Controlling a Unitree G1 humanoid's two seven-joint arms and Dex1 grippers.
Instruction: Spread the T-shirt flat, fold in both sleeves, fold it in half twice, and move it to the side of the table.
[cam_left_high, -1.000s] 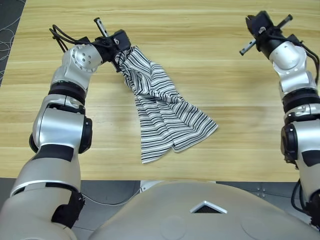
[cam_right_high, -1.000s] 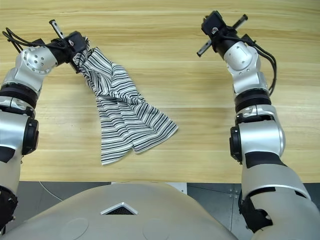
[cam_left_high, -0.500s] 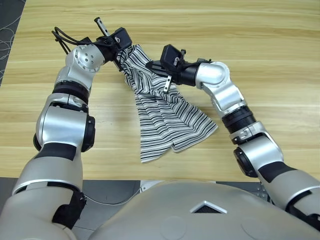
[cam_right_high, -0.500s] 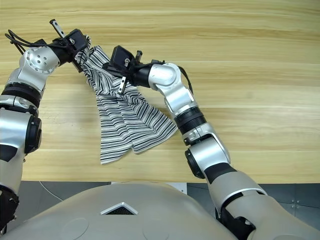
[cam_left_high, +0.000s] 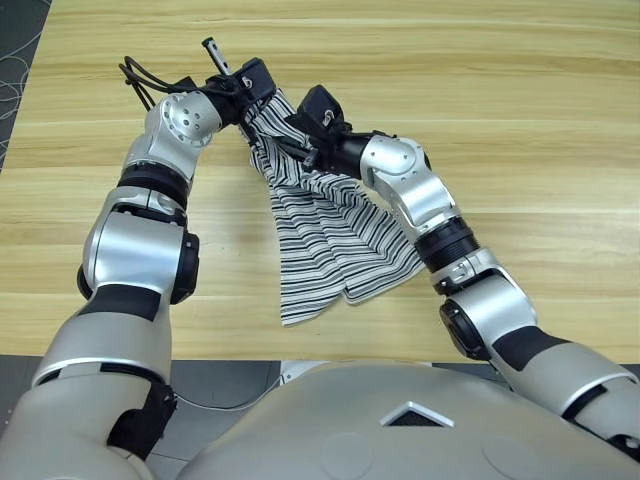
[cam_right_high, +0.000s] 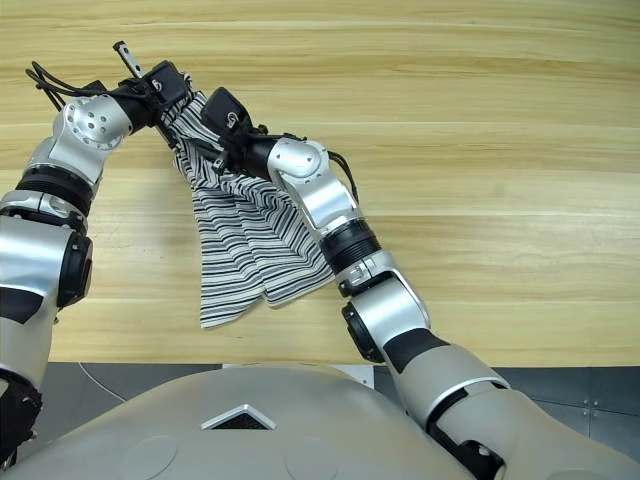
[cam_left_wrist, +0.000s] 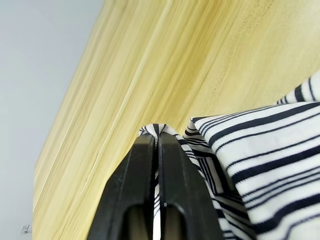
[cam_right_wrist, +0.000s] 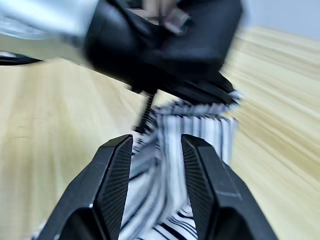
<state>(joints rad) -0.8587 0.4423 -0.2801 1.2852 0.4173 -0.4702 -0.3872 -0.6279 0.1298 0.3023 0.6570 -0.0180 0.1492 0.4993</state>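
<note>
A black-and-white striped T-shirt (cam_left_high: 335, 235) lies bunched in a long strip on the wooden table (cam_left_high: 520, 120), running from the far left toward the front edge. My left gripper (cam_left_high: 252, 98) is shut on its far end and holds that end raised; the left wrist view shows the closed fingers (cam_left_wrist: 150, 165) pinching a fold of striped cloth (cam_left_wrist: 260, 155). My right gripper (cam_left_high: 288, 143) reaches across to just below the left one. It is open, and in the right wrist view its fingers (cam_right_wrist: 117, 170) stand either side of the hanging cloth (cam_right_wrist: 172, 135), under the left gripper (cam_right_wrist: 165, 55).
Bare wooden tabletop stretches to the right and behind the shirt. The table's front edge (cam_left_high: 500, 355) runs close to the shirt's near end. A dark floor strip (cam_left_high: 20, 60) lies beyond the table's left edge.
My right arm has swung from the far right of the table across to the shirt, ending right under the left gripper. The left gripper kept its hold and shifted slightly rightward.
</note>
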